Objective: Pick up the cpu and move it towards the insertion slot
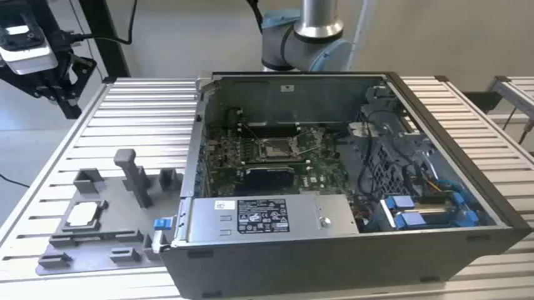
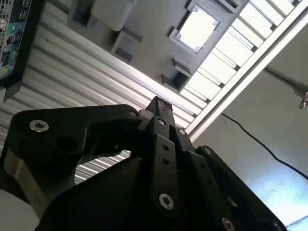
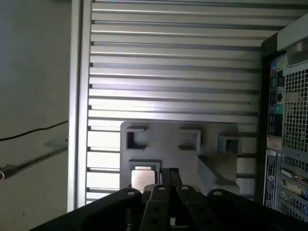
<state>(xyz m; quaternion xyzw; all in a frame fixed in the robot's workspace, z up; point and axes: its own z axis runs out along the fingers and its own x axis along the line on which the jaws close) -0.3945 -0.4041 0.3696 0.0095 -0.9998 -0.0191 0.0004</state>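
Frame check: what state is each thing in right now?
cpu: lying flat in the grey fixture, not gripped.
insertion slot: without the cpu; lever position unclear.
computer case: lying on its side, open on top.
gripper: shut, empty, well above the cpu.

Black screw-studded tool (image 2: 159, 105), blue-grey arm (image 1: 306, 45)

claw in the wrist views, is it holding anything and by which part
Nothing is held. The claw is bare; the cpu lies in the grey fixture, apart from it.
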